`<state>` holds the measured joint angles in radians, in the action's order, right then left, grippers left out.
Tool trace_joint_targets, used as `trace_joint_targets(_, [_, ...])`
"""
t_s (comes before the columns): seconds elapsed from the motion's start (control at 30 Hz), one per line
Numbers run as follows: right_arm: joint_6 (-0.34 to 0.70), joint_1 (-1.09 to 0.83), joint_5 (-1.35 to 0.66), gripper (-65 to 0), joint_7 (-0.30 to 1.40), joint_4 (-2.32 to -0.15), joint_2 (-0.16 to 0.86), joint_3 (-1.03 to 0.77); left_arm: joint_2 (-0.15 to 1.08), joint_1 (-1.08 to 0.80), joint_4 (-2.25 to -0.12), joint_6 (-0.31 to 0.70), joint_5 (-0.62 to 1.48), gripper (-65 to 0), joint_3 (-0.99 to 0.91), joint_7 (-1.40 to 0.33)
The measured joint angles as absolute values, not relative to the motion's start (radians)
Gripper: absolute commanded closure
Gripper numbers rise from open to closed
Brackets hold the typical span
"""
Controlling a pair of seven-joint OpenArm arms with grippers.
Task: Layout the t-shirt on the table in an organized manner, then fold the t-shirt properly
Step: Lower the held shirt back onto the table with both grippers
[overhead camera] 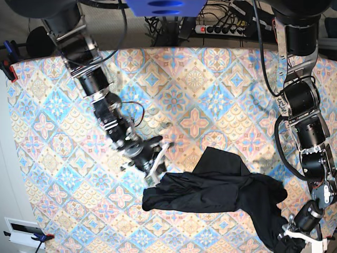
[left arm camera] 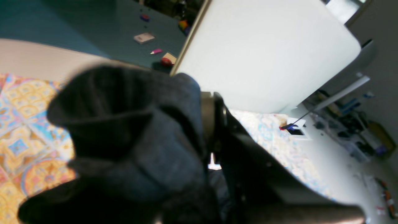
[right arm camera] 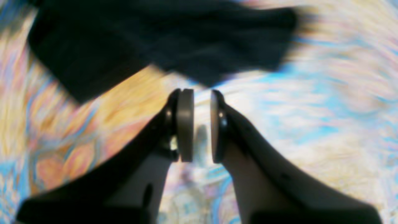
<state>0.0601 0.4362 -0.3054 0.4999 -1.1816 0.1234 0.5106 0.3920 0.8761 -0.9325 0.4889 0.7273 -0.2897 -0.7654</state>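
Power strip and tangled cables behind

My right gripper hangs over the patterned table, pads slightly parted with nothing between them. The black t-shirt lies just beyond the fingertips, blurred, not touching them.

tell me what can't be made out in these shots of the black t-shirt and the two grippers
- Left gripper: in the left wrist view bunched t-shirt covers one finger, so the pinch itself is hidden; in the base view it is cut off by the bottom edge.
- T-shirt shape: crumpled on the table in the base view; sleeves and collar cannot be told apart.
- Right gripper: motion blur smears the cloth, so its distance from the hem is unclear.
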Motion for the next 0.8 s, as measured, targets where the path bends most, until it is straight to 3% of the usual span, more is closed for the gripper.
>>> trace_joint_targets(0.13, [0.035,0.395,-0.08,-14.9,0.572,-1.168,0.118,0.493,0.398,0.836,-0.933,0.486,0.721,0.0,-0.291,-0.764])
trace_joint_targets(0.27, [0.049,0.482,0.023,-20.9,0.571,-1.163,0.047,0.501,0.383,0.811,-0.933,0.489,0.725,0.0,-0.289,-0.766])
trace_joint_targets(0.53, [0.048,0.621,0.04,-20.9,0.55,-1.055,0.038,0.508,0.39,0.753,-0.933,0.49,0.73,0.0,-0.29,-0.763])
trace_joint_targets(0.67, [0.041,0.69,0.046,-21.0,0.416,-0.912,0.03,0.57,0.385,0.744,-0.933,0.489,0.73,0.0,-0.292,-0.801])
trace_joint_targets(0.8, [0.059,0.742,0.039,-20.9,0.3,-0.707,-0.055,0.691,0.388,0.735,-0.934,0.491,0.731,0.0,-0.294,-0.805])
